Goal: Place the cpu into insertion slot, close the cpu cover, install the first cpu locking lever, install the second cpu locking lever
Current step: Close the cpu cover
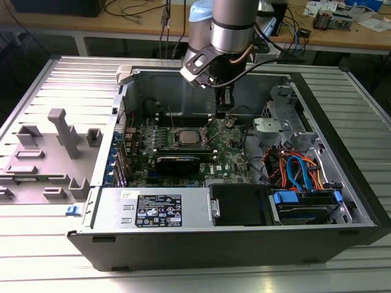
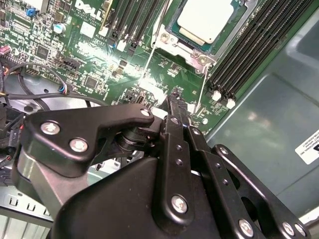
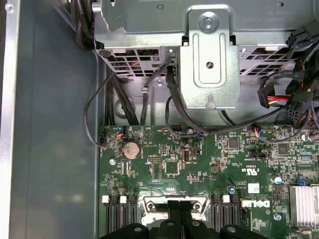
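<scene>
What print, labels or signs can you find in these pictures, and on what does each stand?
Large white lettering on the green circuit board: a maker's mark, left unquoted.
White triangle sign on that board: no words.
Black label on the silver power supply box: too small to read.
White label on the case wall: cut off, too small to read.
Fine white board markings: too small to read.

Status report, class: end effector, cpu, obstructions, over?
End effector shut, low over the board. Cpu seated, cpu cover down over it. Thin wire lever close beside tip.
</scene>
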Tool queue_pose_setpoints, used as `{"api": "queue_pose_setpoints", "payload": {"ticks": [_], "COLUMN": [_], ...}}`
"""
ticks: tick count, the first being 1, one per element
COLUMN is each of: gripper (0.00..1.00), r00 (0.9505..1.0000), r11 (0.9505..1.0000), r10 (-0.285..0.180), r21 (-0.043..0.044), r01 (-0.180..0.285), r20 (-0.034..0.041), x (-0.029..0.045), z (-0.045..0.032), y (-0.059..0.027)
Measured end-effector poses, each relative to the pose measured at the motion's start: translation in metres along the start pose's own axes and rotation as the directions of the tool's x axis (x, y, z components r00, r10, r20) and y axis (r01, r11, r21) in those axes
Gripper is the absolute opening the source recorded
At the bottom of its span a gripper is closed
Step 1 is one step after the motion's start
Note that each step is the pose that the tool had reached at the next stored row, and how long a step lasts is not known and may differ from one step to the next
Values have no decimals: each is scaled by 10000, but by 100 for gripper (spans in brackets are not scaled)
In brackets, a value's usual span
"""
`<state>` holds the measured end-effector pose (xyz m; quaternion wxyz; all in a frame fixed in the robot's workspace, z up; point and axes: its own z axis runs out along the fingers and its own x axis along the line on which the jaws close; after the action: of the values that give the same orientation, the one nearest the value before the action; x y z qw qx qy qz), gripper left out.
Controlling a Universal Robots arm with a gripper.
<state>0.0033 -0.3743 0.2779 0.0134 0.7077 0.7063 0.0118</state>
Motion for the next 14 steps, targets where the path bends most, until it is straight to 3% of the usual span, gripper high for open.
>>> {"api": "queue_pose_setpoints", "payload": {"ticks": [14], "gripper": [11], "r00": [10000], "r11": [10000], "r10": [0], "r21": [0], "r01": [0], "r20": [0], "x": [1], "z": [3], "y": [60]}}
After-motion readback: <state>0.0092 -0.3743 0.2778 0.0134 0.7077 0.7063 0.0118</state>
